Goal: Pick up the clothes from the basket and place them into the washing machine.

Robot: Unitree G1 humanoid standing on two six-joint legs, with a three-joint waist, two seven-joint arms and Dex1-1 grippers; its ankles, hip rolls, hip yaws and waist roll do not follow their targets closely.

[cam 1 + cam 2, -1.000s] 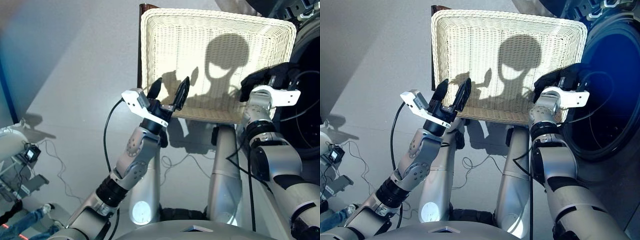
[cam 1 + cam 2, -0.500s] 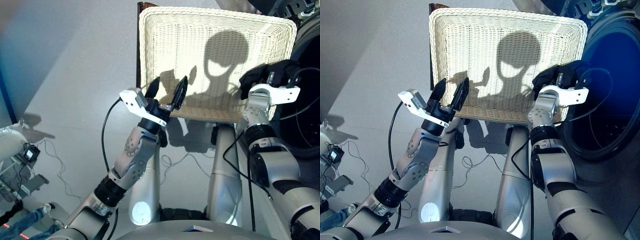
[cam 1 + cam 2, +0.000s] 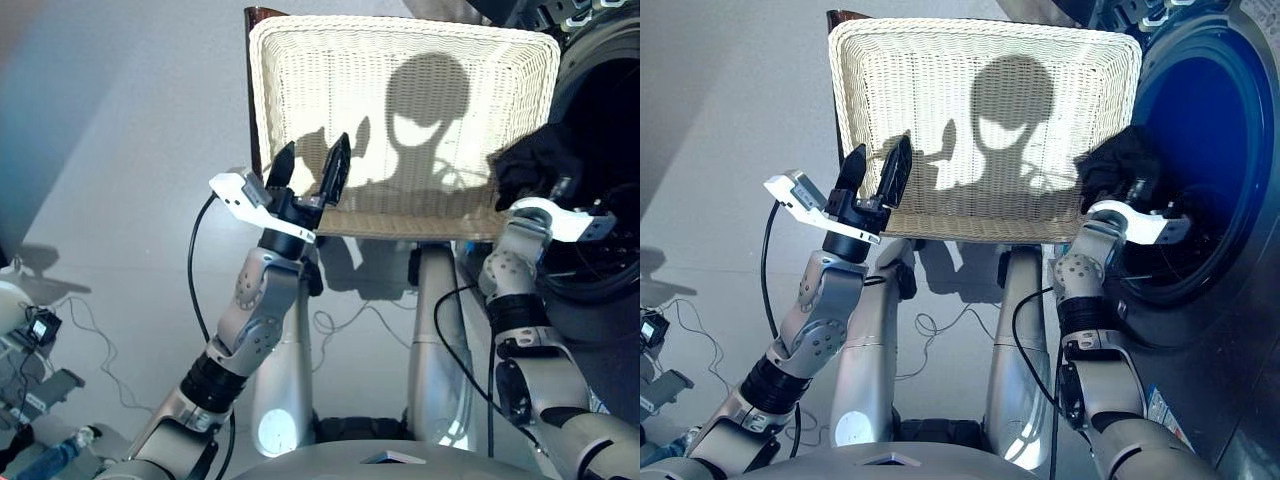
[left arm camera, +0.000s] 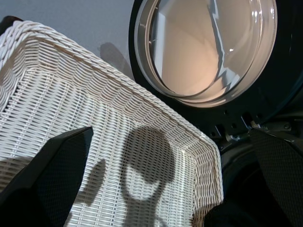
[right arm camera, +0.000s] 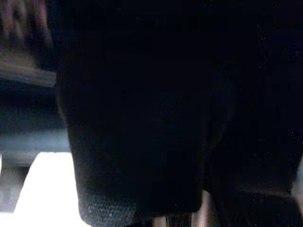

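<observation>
Grey smooth floor (image 3: 120, 150) fills the background under the robot, with some loose cables (image 3: 70, 310) lying on it at the left side.

At the right stands the dark grey washing machine (image 3: 1240, 300). Its round drum mouth (image 3: 1195, 180) is open, and something royal blue (image 3: 1185, 110) shows inside it. Its round glass door (image 4: 208, 47) with the black rim is swung open beyond the far edge of the basket, as the left wrist view shows.

Next to the machine, on its left, is the cream-white wicker basket (image 3: 300, 110). A dark brown edge shows at its far left corner. No garment lies on its woven bottom.

A black garment (image 3: 530, 165) hangs bunched at the right end of the basket, just at the rim of the drum mouth. The right gripper (image 3: 555, 195) is under this cloth. Its fingers are closed on it.

The left gripper (image 3: 310, 170) is held up in front of the near left part of the basket. Its two black fingers (image 3: 335, 165) are spread apart and hold nothing.
</observation>
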